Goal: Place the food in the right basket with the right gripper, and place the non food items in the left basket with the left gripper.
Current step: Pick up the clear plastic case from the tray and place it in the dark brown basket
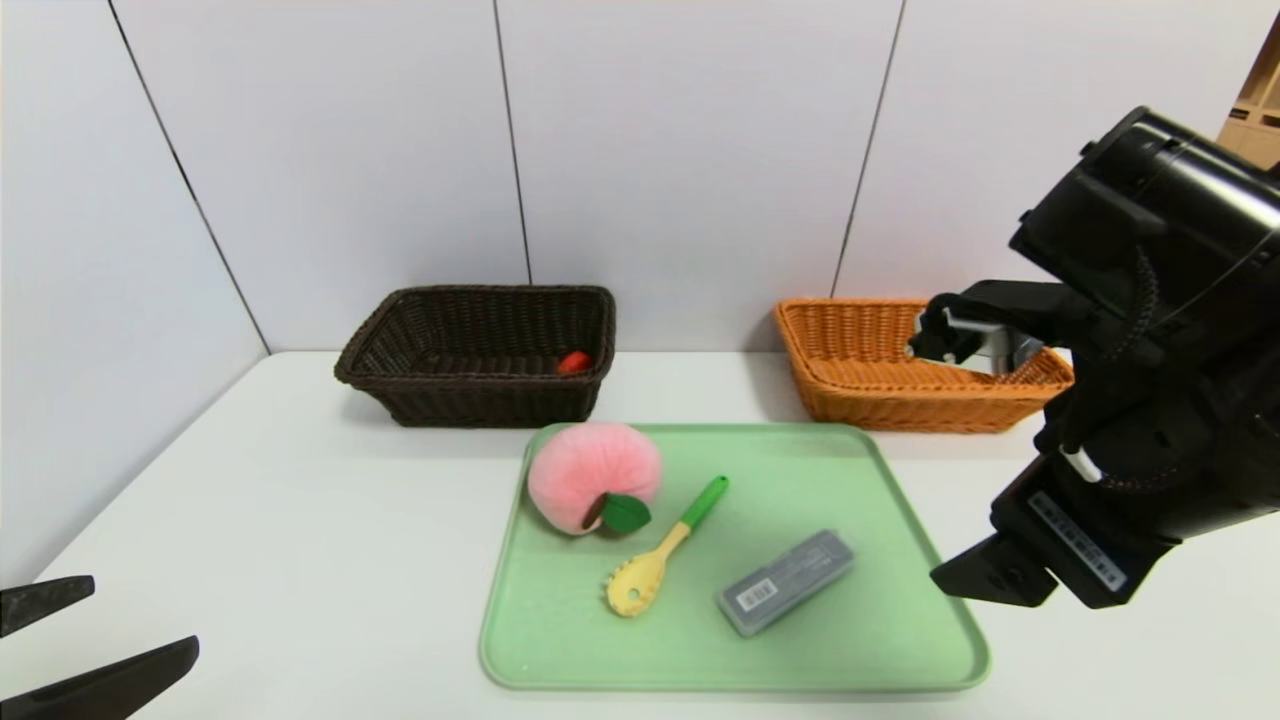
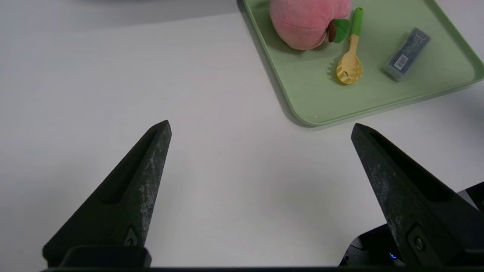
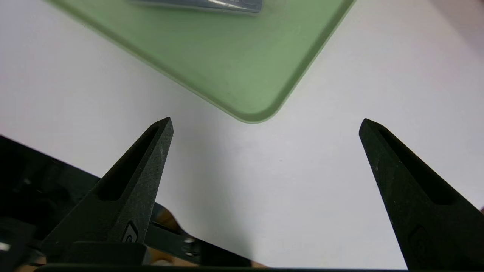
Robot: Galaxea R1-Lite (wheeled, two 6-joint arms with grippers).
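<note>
Peach (image 1: 592, 476), spoon (image 1: 660, 549), case (image 1: 786, 581) on tray (image 1: 900, 640); left gripper (image 2: 261, 128) and right gripper (image 3: 264, 124) spread apart, empty.

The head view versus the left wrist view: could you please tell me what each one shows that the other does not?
Only the head view shows the dark brown basket with the red duck inside, the orange basket and the right arm. Only the left wrist view shows the left gripper whole, its fingers spread wide above bare table. Both show the green tray carrying the plush peach, pasta spoon and grey case.
</note>
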